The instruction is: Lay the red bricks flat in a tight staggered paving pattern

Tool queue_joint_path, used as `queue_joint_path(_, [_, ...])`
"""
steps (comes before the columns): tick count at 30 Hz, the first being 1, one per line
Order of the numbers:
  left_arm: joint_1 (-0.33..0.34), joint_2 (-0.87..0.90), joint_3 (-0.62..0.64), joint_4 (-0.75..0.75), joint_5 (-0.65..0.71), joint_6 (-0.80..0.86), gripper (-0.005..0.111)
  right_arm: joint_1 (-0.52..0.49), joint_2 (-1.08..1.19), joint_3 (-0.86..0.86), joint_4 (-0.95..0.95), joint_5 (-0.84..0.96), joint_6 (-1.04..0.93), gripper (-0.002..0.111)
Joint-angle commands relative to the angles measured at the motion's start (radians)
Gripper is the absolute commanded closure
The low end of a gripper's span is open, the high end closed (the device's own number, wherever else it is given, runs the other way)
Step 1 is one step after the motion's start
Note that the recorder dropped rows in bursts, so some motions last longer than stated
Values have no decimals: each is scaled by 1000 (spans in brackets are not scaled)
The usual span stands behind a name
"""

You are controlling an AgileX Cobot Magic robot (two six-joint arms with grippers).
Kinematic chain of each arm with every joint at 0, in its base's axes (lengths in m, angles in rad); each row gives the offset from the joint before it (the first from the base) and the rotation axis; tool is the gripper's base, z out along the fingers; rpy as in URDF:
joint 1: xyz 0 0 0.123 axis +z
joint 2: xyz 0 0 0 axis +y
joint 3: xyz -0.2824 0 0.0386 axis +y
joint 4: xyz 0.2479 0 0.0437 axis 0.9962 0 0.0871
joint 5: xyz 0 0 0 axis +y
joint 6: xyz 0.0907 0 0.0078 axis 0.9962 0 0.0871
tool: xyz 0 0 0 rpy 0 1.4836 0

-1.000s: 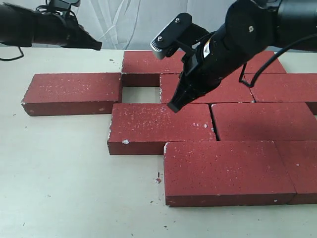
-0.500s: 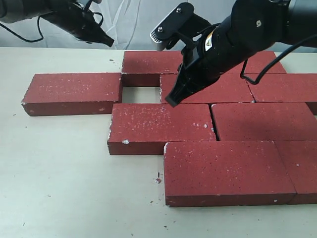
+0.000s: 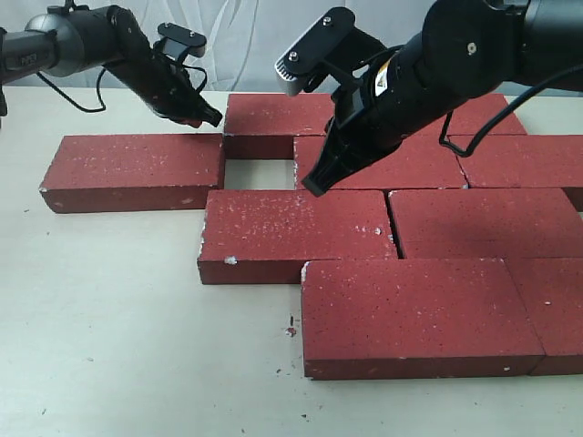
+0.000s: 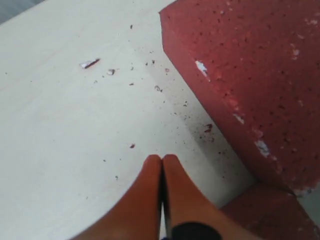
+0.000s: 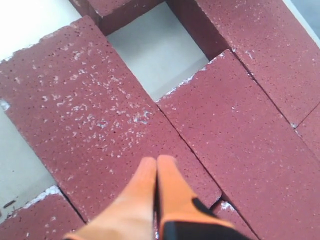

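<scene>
Several red bricks lie flat on the pale table [image 3: 118, 309]. One brick [image 3: 137, 168] sits apart at the left, with a bare square gap [image 3: 259, 173] between it and the brick [image 3: 383, 164] in the same row. Behind the gap lies another brick [image 3: 278, 120], and in front of it one more [image 3: 296, 232]. My left gripper [image 3: 214, 119] is shut and empty, low beside the back brick's left corner [image 4: 250, 75]; its closed tips [image 4: 161, 159] hover over the table. My right gripper [image 3: 314, 188] is shut and empty, high above the front-of-gap brick [image 5: 85, 115], near the gap [image 5: 155, 55].
More bricks fill the right side [image 3: 483, 223] and the front [image 3: 414, 314], packed close. Red crumbs [image 3: 291, 330] dot the table near the front brick. The right arm's black body [image 3: 428, 82] hangs over the back rows.
My left arm has swung down and to the right, from above the left brick to the back brick's left corner. The right gripper has risen slightly and barely shifted.
</scene>
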Motion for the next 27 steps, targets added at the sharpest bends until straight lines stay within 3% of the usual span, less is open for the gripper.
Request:
queue_joint_path(1, [-24,-4,-8,-9,7,-4,107,-7,1,1,3,-15,-4,109])
queue_joint_path(19, [-39,-4,-8,-9,87,-4,107,-7,1,1,3,-25,-4,109])
queue_joint_path(27, [-39,-8,-8,-14,32,-4,107,-7,1,1,3,-31,-4,109])
